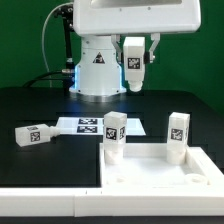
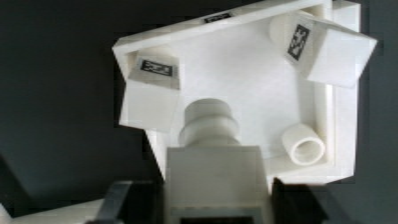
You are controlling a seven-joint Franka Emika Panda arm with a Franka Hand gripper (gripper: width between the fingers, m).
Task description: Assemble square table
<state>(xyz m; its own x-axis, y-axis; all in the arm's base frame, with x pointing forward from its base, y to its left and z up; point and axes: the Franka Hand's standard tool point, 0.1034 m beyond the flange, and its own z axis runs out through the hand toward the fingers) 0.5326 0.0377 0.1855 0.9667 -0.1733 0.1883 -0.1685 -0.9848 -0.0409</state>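
One loose leg (image 1: pixel 33 135), exterior view only

Raised gripper (image 1: pixel 136 50) points down, clamped on leg (image 1: pixel 134 68).

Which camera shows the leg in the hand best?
The wrist view: the stubby white plastic leg is large and close, clamped in the hand, over the white square table top. The exterior view shows it small, high up, its tag facing the camera.

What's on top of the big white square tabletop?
Two white legs stand upright on the tabletop: the first leg toward the exterior view's left, the second leg toward its right. Their bottom ends and whatever lies under them are covered.
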